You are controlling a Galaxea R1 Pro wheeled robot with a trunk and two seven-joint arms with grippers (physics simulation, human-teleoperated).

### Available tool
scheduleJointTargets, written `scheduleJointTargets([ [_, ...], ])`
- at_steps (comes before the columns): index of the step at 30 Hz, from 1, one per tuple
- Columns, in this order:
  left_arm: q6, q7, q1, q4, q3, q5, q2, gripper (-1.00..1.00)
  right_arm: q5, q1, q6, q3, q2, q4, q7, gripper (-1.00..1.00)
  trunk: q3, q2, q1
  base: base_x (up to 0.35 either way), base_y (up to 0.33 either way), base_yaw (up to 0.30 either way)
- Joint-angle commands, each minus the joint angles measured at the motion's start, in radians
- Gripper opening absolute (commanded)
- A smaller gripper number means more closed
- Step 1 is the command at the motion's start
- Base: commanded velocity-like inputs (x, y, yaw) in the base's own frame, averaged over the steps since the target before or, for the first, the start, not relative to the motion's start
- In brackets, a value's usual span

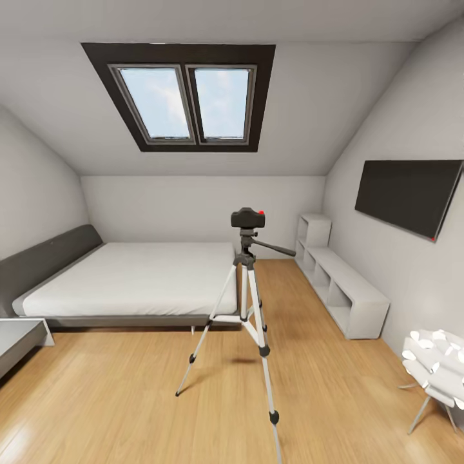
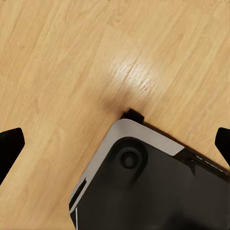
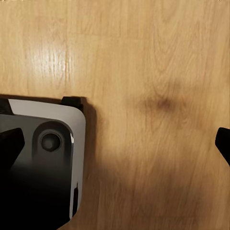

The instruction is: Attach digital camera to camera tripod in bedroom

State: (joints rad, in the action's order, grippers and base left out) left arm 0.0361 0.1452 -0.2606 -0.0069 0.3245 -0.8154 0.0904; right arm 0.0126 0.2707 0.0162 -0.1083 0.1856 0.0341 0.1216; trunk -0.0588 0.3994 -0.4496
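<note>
Camera [image 1: 248, 218] sits atop tripod [image 1: 247, 303] at 12 o'clock. Your left gripper [image 2: 115, 143] and right gripper [image 3: 115, 143] hang wide, empty. Advancing risks toppling it.

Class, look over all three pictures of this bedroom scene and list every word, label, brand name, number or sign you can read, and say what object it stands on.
None: no readable text stands on anything here.
The digital camera on the camera tripod shows a red button but no legible lettering or brand.
The wall-mounted screen is dark and blank.
The robot's base, seen in both wrist views, carries no markings that can be read.
</note>
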Motion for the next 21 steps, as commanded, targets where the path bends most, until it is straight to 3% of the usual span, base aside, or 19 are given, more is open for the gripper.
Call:
scheduleJointTargets([
  [1,0.004,0.004,0.0,-0.001,0.008,-0.006,0.0,1.0,0.001,0.001,0.002,-0.007,0.0,0.001,0.003,1.0,-0.001,0.001,0.0,0.0,0.0,0.0],
  [21,0.004,0.004,0.0,-0.001,0.008,-0.007,0.0,1.0,0.006,0.001,-0.004,-0.008,-0.001,0.0,0.002,1.0,-0.02,0.001,0.0,0.0,0.0,0.0],
])
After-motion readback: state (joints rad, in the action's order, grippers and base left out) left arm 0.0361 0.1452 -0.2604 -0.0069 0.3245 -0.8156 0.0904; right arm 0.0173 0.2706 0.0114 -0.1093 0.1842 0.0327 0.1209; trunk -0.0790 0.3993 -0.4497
